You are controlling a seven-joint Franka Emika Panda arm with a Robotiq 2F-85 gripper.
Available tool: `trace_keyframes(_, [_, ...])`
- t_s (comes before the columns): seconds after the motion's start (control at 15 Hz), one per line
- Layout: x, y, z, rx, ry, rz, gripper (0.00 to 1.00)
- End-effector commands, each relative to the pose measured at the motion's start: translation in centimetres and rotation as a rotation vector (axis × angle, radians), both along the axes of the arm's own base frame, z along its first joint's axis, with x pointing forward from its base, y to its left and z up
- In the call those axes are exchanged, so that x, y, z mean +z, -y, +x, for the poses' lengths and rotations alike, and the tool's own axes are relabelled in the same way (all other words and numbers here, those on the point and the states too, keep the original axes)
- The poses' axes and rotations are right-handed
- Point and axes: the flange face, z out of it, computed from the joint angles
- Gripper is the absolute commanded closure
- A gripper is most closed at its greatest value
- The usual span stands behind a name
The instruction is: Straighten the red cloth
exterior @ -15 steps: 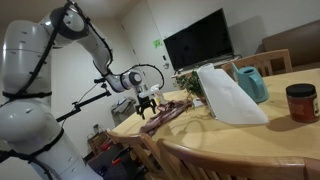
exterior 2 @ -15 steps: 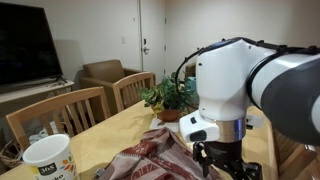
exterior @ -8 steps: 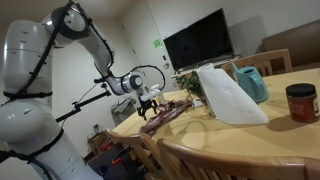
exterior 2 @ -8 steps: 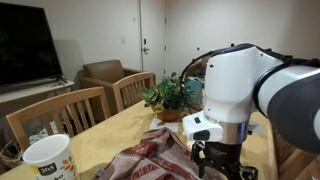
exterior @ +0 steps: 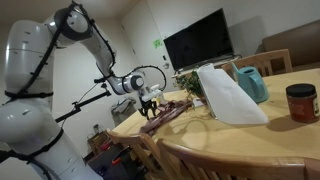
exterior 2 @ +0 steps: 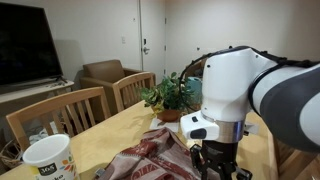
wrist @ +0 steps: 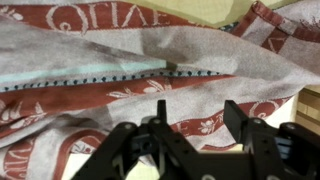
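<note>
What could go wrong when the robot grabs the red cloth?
1. The cloth is bunched in folds under the gripper. It might pinch several layers, and then pulling would not flatten it.
2. In an exterior view the cloth lies near the end of the table. A hard pull could drag it off.
3. The plant stands just behind the cloth. A wide sweep might knock it.
</note>
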Motion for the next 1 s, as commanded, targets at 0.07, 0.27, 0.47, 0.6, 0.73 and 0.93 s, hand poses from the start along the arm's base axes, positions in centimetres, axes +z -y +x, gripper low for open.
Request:
trace_keyframes(0.07, [0.4,-0.4,1.7,-0.008,0.014,0.018,0.79])
trace_keyframes(0.27, [0.3,-0.5,1.3,-0.002,0.014,0.016,0.76])
trace_keyframes(0.47, [0.0,-0.9,1.4,-0.001,0.007,0.026,0.94])
trace_keyframes(0.6, [-0.1,-0.9,1.4,-0.002,0.006,0.026,0.69])
trace_keyframes(0.73, [-0.3,0.0,1.0,-0.037,0.002,0.017,0.6])
trace_keyframes(0.93, [-1.3,1.3,-0.3,-0.097,-0.018,-0.02,0.37])
